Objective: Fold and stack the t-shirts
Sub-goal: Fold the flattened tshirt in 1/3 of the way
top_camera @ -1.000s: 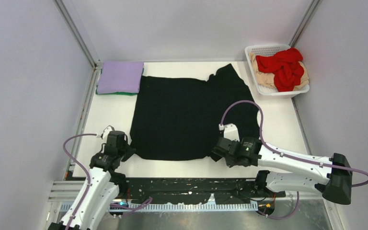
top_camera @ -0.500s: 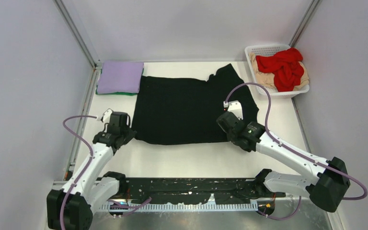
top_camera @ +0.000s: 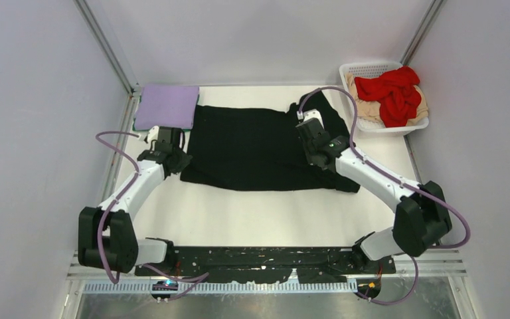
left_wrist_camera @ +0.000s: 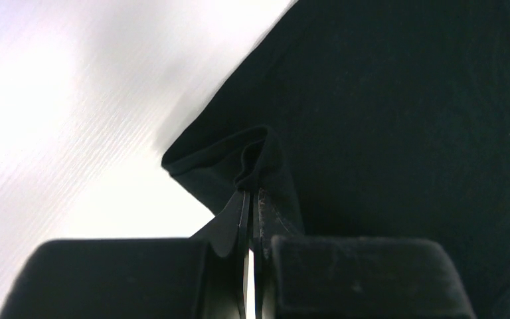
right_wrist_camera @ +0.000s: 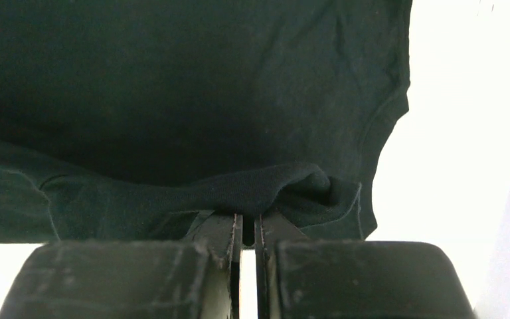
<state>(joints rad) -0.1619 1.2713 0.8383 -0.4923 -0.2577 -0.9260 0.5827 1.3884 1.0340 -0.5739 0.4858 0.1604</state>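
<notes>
A black t-shirt [top_camera: 252,149] lies spread across the middle of the table, its near part doubled over. My left gripper [top_camera: 176,158] is shut on the shirt's left hem corner; in the left wrist view my left gripper [left_wrist_camera: 252,193] pinches a bunched fold of the black cloth [left_wrist_camera: 385,100]. My right gripper [top_camera: 307,129] is shut on the shirt's near side by the shoulder. In the right wrist view my right gripper [right_wrist_camera: 246,216] clamps a rolled edge of the shirt [right_wrist_camera: 172,86]. A folded lavender t-shirt [top_camera: 167,106] lies on a green one [top_camera: 163,128] at the far left.
A white lattice basket [top_camera: 365,68] at the far right corner holds a crumpled red t-shirt [top_camera: 392,93] over a beige one [top_camera: 365,106]. Grey walls close in the left, right and far sides. Bare white table [top_camera: 259,216] lies between the shirt and the arm bases.
Both grippers have carried the black shirt's near side edge away from the arm bases toward the far side, folding it over the shirt. The black shape now looks shorter from front to back.
</notes>
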